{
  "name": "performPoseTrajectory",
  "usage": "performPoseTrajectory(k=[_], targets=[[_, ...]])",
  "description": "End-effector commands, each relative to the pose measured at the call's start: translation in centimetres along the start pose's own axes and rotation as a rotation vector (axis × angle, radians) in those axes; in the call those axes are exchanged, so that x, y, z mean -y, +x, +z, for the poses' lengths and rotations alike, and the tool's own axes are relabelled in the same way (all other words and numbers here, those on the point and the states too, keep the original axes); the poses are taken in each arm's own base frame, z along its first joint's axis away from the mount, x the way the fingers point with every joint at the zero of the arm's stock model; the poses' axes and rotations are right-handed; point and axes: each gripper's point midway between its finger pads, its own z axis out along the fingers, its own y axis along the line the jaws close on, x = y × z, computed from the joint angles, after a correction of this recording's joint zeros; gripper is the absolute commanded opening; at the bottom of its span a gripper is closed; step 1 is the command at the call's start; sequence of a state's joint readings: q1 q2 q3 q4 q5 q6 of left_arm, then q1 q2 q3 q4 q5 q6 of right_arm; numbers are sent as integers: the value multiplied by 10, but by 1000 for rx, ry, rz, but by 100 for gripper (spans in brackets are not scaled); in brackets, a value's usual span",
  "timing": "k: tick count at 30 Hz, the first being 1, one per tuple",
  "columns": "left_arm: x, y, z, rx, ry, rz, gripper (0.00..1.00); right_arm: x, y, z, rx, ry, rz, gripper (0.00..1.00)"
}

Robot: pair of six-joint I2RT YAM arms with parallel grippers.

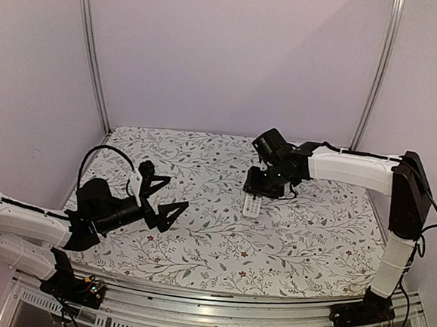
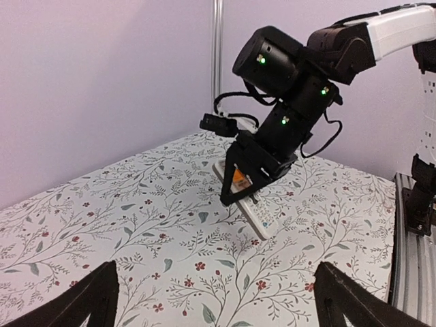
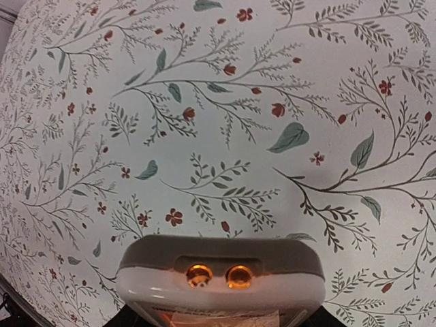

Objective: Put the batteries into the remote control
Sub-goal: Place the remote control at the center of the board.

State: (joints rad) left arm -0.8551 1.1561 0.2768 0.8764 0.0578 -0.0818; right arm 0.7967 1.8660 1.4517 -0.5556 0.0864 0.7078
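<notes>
The white remote control [image 1: 252, 205] hangs tilted from my right gripper [image 1: 267, 184], which is shut on its upper end at the table's middle right. Its button face [image 2: 263, 218] slopes down toward the cloth. I cannot tell whether the low end touches. The right wrist view shows the remote's end [image 3: 221, 272], grey over white, with two small orange-lit dots. My left gripper [image 1: 177, 192] is open and empty, well above the left part of the table, its fingers [image 2: 95, 296] wide apart and pointing at the remote. The batteries are out of view.
A floral cloth [image 1: 197, 245] covers the table. Purple walls and two metal posts [image 1: 92, 55] close the back and sides. The right arm [image 1: 354, 168] reaches in from the right edge, and a metal rail [image 1: 214, 315] runs along the near edge.
</notes>
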Motion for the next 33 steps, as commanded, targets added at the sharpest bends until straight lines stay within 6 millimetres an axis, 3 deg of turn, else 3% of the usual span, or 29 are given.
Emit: performPoseTrajectory(k=[1,4,10,16,25,33], targets=[[-3,-4,-3,23,-27,29,100,49,65,20,-307,197,-4,6],[-2,-1,-3,14,-16,28,100,64,81,32,-402,271,-28,8],[-2,2,-5,8,-19,16,100,74,105,54,-522,291,-37,11],[-4,1,-5,14,-24,28,100,87,116,65,-548,340,-11,39],[-6,1,-6,13,-33,32,100,84,109,68,-516,329,4,56],[-14,4,-7,-4,-69,26,100,74,90,57,-446,298,4,97]])
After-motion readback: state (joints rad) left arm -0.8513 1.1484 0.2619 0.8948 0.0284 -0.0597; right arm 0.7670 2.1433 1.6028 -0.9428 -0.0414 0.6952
